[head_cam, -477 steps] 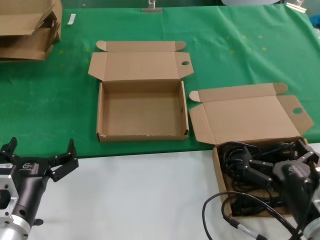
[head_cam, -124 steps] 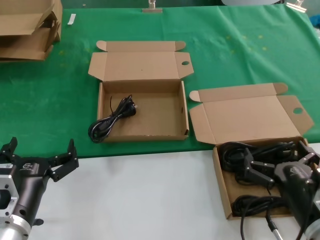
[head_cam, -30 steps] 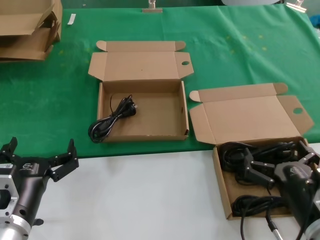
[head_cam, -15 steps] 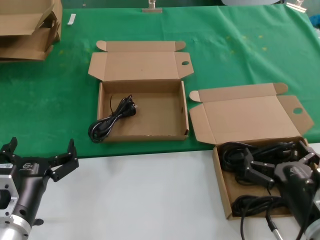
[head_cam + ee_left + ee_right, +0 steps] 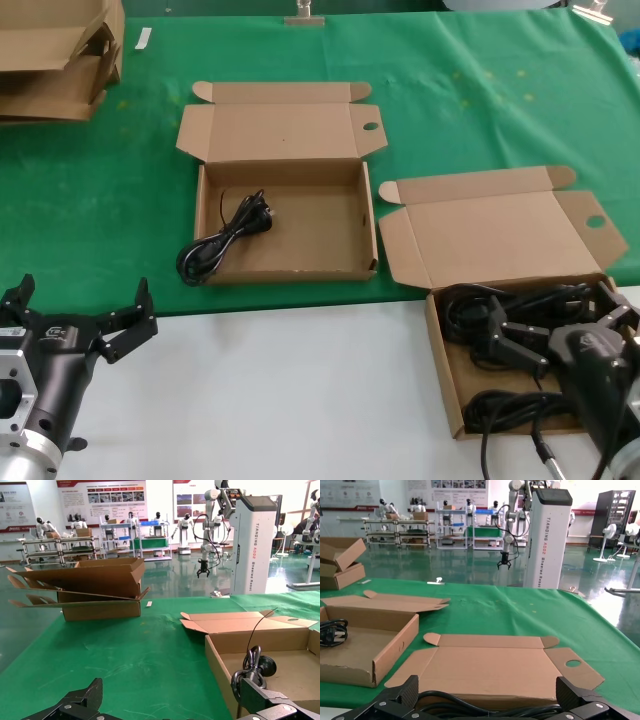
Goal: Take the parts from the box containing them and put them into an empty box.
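The box holding the parts (image 5: 438, 350) sits at the near right with its lid open. Black coiled power cords (image 5: 470, 303) lie in it and also show in the right wrist view (image 5: 470, 709). My right gripper (image 5: 555, 318) hovers open just over these cords, holding nothing; its own view shows it too (image 5: 487, 687). The other box (image 5: 285, 272) stands centre-left on the green cloth. One cord (image 5: 228, 232) lies in it, and its loop hangs over the near-left corner. My left gripper (image 5: 82, 300) is open and empty at the near left, apart from that box.
Open cardboard boxes (image 5: 55, 50) are stacked at the far left. The green cloth (image 5: 500, 100) covers the far part of the table and a white surface (image 5: 280, 390) the near part. The left wrist view shows the cord's plug (image 5: 252, 665) at the box corner.
Since the earliest frame, one cord has gone from the right box into the centre-left box. Over the last four seconds nothing has moved.
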